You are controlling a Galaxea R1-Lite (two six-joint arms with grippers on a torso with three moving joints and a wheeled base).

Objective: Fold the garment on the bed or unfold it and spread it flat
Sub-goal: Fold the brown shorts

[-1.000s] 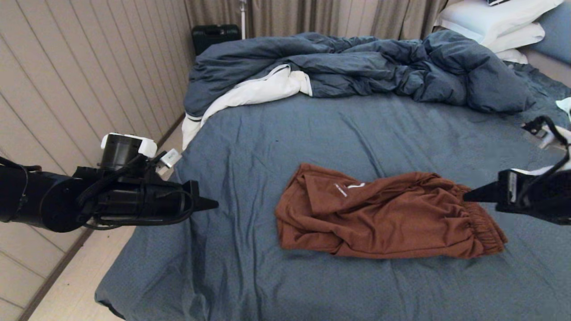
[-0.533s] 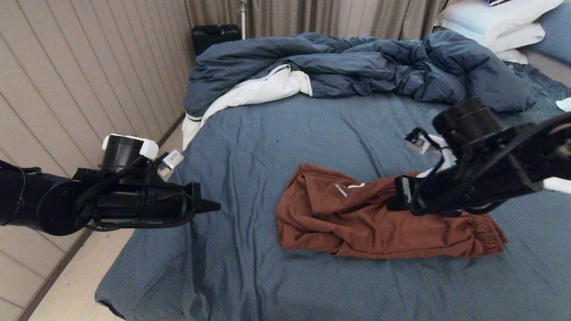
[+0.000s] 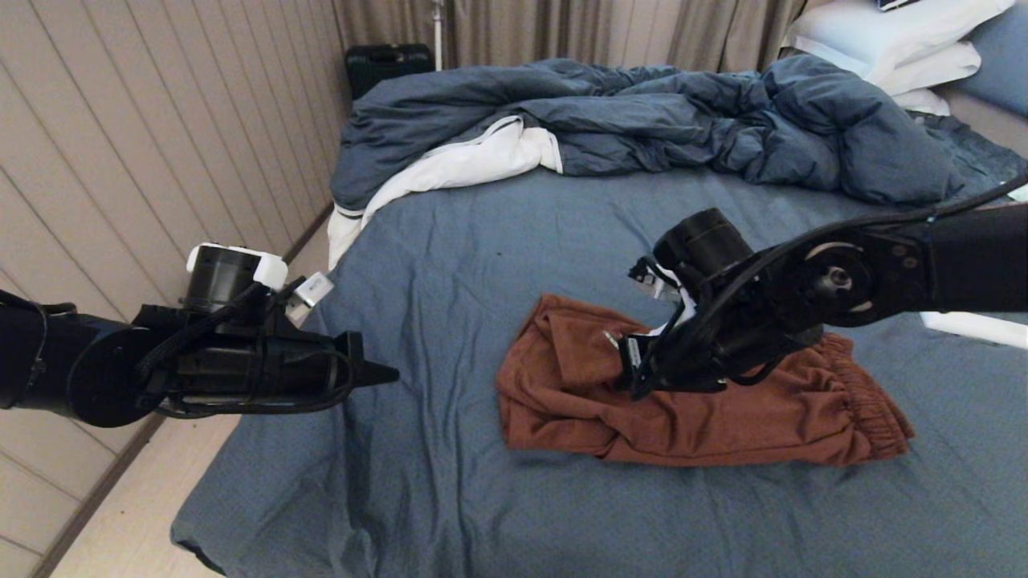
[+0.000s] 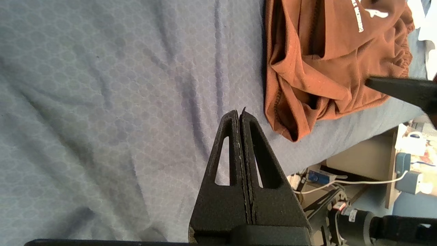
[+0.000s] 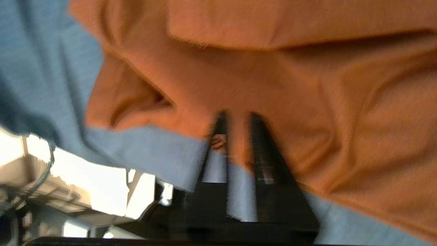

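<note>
The right end effector [image 3: 634, 377] is just above the shorts [image 3: 723, 409], its fingers [image 5: 259, 143] parted a little with rust-brown cloth showing in the narrow gap between them; the cloth is not pinched. The right arm reaches in from the right side, across the waistband end of the shorts, with its wrist bent downward toward the middle of the garment. The left end effector [image 3: 377, 373] is clenched, its fingers [image 4: 239, 136] pressed flat together and holding nothing. It hangs level above the bed [image 3: 482, 265] near its left edge, well apart from the shorts, pointing toward them. The shorts lie crumpled on the blue sheet in the middle of the bed, waistband to the right. A rumpled duvet [image 3: 642, 120] lies along the far side, with pillows [image 3: 891, 40] at the far right corner.
</note>
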